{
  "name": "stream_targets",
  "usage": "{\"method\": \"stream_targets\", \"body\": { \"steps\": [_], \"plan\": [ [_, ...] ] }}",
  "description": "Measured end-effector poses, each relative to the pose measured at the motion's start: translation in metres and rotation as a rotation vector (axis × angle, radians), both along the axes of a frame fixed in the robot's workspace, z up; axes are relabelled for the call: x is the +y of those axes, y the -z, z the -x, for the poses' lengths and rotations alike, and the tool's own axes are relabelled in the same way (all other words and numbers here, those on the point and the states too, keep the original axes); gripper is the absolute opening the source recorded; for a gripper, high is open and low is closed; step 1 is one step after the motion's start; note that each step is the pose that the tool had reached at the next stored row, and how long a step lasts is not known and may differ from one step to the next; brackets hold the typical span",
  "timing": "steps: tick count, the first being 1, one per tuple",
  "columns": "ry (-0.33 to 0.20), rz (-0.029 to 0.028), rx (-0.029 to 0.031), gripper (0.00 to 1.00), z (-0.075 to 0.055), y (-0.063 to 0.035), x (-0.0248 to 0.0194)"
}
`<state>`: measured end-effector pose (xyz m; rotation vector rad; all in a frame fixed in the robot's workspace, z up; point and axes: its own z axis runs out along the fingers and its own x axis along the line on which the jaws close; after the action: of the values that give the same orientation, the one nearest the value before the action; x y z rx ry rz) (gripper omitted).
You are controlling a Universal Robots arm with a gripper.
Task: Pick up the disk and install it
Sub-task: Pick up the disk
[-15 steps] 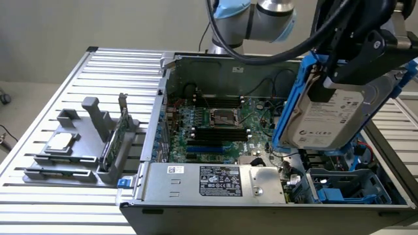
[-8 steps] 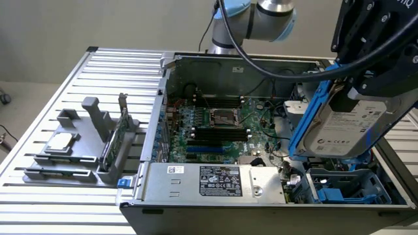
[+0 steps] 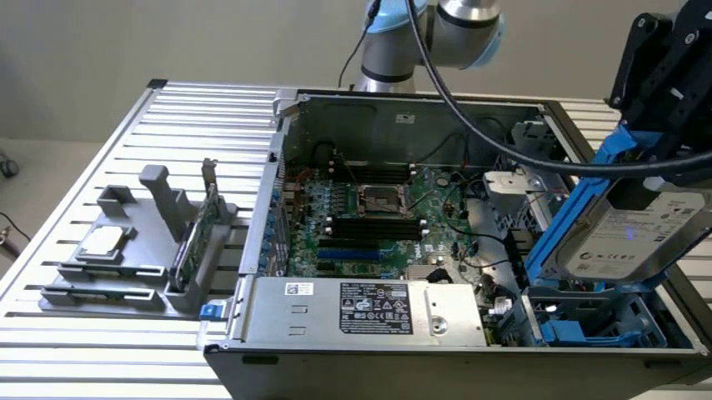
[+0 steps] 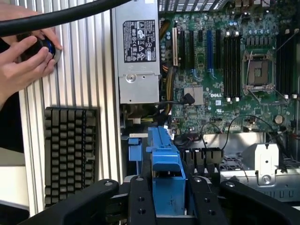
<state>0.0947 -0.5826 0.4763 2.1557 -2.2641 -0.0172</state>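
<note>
in the exterior view, the gripper is clamping the disk, holding it tilted above the blue drive bay of the open computer case, on the exterior view's right. the white label is facing the camera. in the wrist view, the fingers are pressing both sides of the blue carrier over the case, near the power supply -- a person's hand is gripping a round knob near a keyboard.

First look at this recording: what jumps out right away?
The disk in its blue frame hangs tilted, clamped in the arm's jaws, above the open computer case at the exterior view's right. In the wrist view, a person's hand grips a round knob near a keyboard.
</note>
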Motion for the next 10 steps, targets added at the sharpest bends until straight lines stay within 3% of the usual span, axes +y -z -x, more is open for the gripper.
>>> {"method": "stream_targets", "body": {
  "steps": [3, 10],
  "plan": [
    [0.000, -0.0001, 0.0001, 0.33, -0.009, 0.0055, -0.0006],
    [0.000, 0.0003, 0.0000, 0.33, -0.013, 0.0152, -0.0017]
  ]
}}
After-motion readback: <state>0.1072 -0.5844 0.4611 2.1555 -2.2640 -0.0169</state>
